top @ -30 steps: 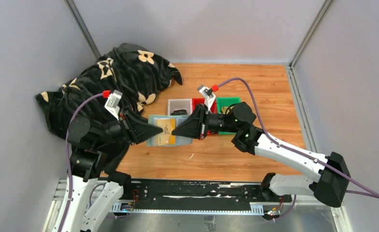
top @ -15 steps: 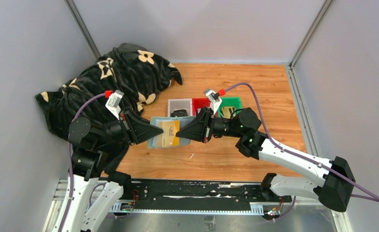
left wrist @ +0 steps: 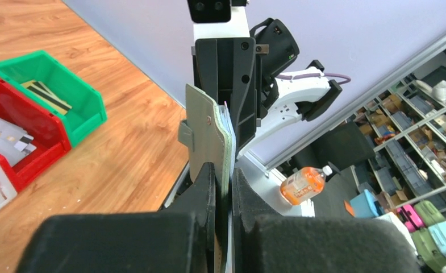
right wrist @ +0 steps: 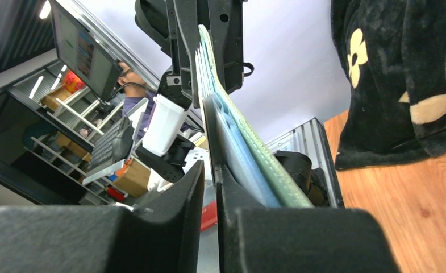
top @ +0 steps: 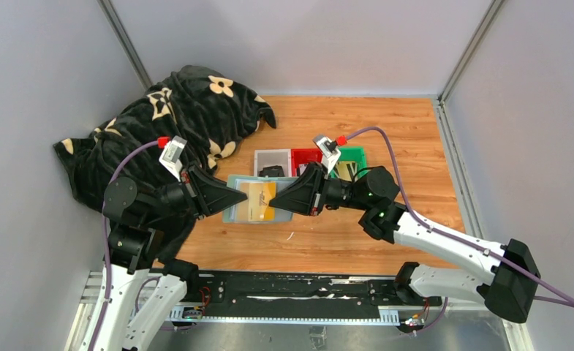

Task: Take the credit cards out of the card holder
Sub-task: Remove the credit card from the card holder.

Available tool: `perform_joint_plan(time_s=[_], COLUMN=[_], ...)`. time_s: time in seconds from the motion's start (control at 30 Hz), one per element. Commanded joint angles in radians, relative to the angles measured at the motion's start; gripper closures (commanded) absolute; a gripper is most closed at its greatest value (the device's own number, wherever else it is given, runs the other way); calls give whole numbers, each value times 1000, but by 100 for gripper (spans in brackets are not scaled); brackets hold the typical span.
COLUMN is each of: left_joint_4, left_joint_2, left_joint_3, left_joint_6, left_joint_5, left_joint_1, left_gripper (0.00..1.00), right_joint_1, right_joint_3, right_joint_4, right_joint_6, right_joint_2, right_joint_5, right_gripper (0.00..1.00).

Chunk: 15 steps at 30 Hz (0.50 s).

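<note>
The card holder (top: 237,181) hangs open above the table, teal inside showing. My left gripper (top: 234,197) is shut on its left edge. In the left wrist view the holder (left wrist: 206,131) stands edge-on between my left gripper's (left wrist: 223,182) jaws, tab to the left. A gold-yellow credit card (top: 258,199) lies in the holder's middle. My right gripper (top: 273,207) is slightly open at that card's right edge. In the right wrist view my right gripper (right wrist: 210,142) is almost closed, with the holder's teal and green layers (right wrist: 266,165) beside its right finger.
White (top: 257,161), red (top: 306,153) and green (top: 351,151) trays stand behind the holder; the green tray (left wrist: 90,105) holds dark and gold cards, the red tray (left wrist: 38,156) silvery ones. A black flowered blanket (top: 174,124) is heaped at the back left.
The right arm has shifted a little to the right, its gripper staying at the gold card's edge. The left arm keeps the holder in place. Little differs from half a second ago.
</note>
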Motion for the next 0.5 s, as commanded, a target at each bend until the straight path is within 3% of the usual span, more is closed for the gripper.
perform_joint_plan(time_s=[0.0, 0.1, 0.27, 0.4, 0.47], left_joint_4=[-36, -54, -56, -54, -53], left_joint_2=[-8, -4, -3, -1, -1], left_joint_3=[32, 38, 42, 44, 44], left_joint_6=[56, 72, 69, 68, 68], left_joint_5=[-38, -52, -51, -46, -45], left_joint_1=[-8, -8, -8, -8, -7], left_gripper=[100, 100, 100, 100, 100], right_joint_1=[10, 18, 22, 21, 19], right_joint_3=[-4, 9, 22, 18, 14], right_joint_4=[96, 120, 138, 152, 143], right_joint_6=[41, 55, 61, 61, 49], right_joint_2=[37, 69, 95, 97, 84], right_joint_5=[8, -1, -5, -8, -5], right_gripper=[78, 67, 67, 88, 93])
